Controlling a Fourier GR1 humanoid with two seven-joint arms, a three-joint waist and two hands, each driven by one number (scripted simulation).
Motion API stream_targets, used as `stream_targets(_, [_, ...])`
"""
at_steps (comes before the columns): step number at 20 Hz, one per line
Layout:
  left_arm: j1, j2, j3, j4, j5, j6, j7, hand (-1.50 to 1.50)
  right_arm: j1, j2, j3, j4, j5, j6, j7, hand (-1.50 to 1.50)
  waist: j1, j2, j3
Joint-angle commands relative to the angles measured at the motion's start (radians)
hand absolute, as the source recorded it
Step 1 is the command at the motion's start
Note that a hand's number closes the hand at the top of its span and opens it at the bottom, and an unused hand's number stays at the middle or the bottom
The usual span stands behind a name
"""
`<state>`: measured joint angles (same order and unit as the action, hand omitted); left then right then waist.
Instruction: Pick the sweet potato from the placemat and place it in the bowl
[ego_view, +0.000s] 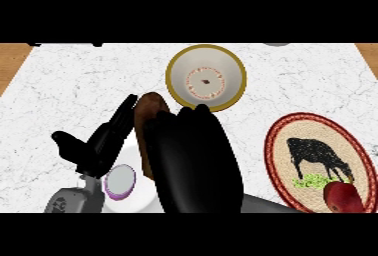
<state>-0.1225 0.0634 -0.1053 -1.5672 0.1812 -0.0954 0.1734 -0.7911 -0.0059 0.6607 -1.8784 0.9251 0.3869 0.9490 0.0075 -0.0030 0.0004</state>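
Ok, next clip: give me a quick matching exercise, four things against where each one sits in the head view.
Things:
1. bowl
2. placemat
3. sweet potato
4. left hand

Places:
A. right side of the counter, with a cow picture
B. far centre, gold-rimmed
C. lower left, fingers straight
D. centre, just short of the bowl, against the right hand

Pairs: 1-B, 2-A, 3-D, 4-C

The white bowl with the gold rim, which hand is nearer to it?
Right. The right hand has its fingertips just below the white bowl with the gold rim, carrying the brown sweet potato. The left hand sits farther down-left.
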Motion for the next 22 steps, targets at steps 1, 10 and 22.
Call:
stream_targets(1, [-0.040, -0.012, 0.014, 0.020, 0.000, 0.008, 0.006, 0.00, -0.065, 0.006, 0.007, 0.119, 0.003, -0.103, 0.048, 1.50, 0.001, 0.003, -0.001])
stream_targets(10, [0.006, 0.014, 0.028, -0.034, 0.024, -0.026, 0.026, 0.00, -0.147, -0.017, -0.296, 0.390, -0.006, -0.197, -0.229, 1.50, 0.005, 0.005, -0.001])
stream_targets(22, [-0.064, -0.029, 0.010, 0.093, -0.025, -0.015, -0.045, 0.00, -0.335, -0.041, -0.416, 1.081, 0.111, -0.548, -0.562, 1.50, 0.031, 0.023, -0.002])
